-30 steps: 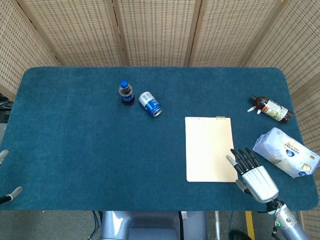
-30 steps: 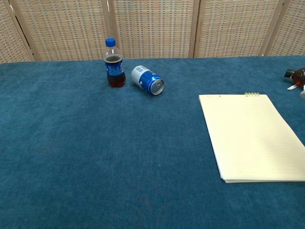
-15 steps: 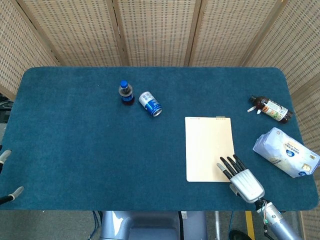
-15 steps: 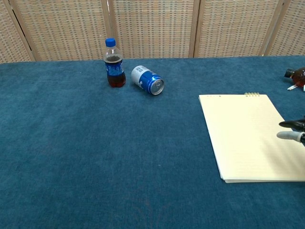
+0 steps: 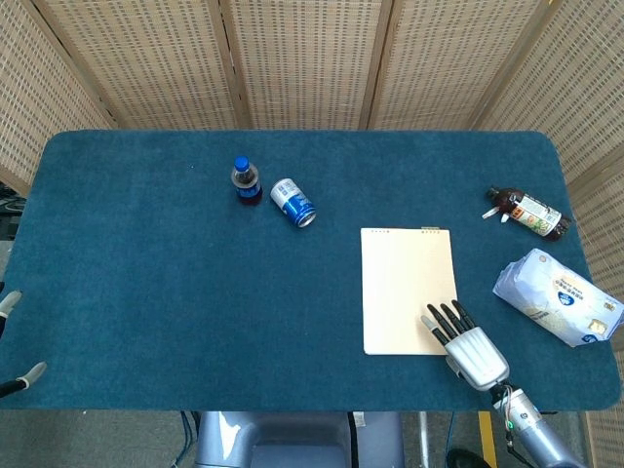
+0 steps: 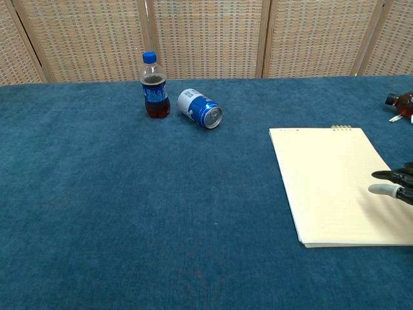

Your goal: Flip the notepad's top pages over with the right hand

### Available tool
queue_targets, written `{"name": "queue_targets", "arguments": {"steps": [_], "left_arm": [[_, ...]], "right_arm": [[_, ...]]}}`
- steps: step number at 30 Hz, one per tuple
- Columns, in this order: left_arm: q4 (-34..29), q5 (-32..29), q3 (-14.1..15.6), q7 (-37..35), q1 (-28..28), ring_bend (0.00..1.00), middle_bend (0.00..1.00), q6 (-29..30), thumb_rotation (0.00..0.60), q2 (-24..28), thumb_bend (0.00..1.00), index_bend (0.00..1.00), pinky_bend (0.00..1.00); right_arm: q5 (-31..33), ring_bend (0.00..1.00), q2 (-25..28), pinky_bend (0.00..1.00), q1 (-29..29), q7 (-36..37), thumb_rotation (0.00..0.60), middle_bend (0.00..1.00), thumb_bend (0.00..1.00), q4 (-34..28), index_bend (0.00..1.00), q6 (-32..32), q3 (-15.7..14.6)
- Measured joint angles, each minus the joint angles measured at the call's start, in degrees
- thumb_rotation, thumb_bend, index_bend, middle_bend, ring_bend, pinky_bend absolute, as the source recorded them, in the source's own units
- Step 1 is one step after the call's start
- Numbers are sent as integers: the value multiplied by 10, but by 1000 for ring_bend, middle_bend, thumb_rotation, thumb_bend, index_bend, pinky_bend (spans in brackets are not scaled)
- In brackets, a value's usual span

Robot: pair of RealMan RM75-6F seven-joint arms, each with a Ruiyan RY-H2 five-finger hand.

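Empty right hand, fingers spread, over the cream spiral-bound notepad's near corner; flat fingers could shove the pad instead of lifting pages.

Blue table — notepad, cola bottle, can, brown bottle, wipes pack

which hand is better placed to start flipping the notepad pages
The right hand: its fingers are spread over the near right corner of the notepad, holding nothing. The left hand shows only at the table's far left edge, well away from it.
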Motion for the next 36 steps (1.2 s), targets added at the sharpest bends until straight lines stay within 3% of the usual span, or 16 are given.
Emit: {"name": "queue_targets", "arguments": {"steps": [17, 20, 24, 27, 33, 36], "left_arm": [[-2, -4, -1, 1, -2, 0, 0, -3, 600, 0, 0, 0, 0], [-1, -3, 0, -1, -1, 0, 0, -3, 600, 0, 0, 0, 0], [-1, -4, -1, -4, -1, 0, 0, -1, 600, 1, 0, 0, 0], [-1, -5, -1, -4, -1, 0, 0, -1, 600, 1, 0, 0, 0], [-1, -4, -1, -3, -1, 0, 0, -2, 600, 1, 0, 0, 0], [-1, -4, -1, -5, -1, 0, 0, -1, 600, 1, 0, 0, 0]], "right_arm": [[12, 0, -21, 0, 9, -5, 600, 10, 408, 16, 36, -2, -7], [15, 10, -27, 0, 11, -10, 600, 93, 429, 21, 105, -1, -5], [20, 126, -37, 0, 15, -11, 600, 249, 511, 26, 216, 1, 0], [21, 168, -40, 0, 17, -3, 600, 305, 565, 28, 263, 6, 2], [19, 178, -47, 7, 22, 3, 600, 301, 569, 38, 273, 17, 4], [16, 178, -54, 13, 26, 6, 600, 251, 569, 49, 273, 26, 7]]}}
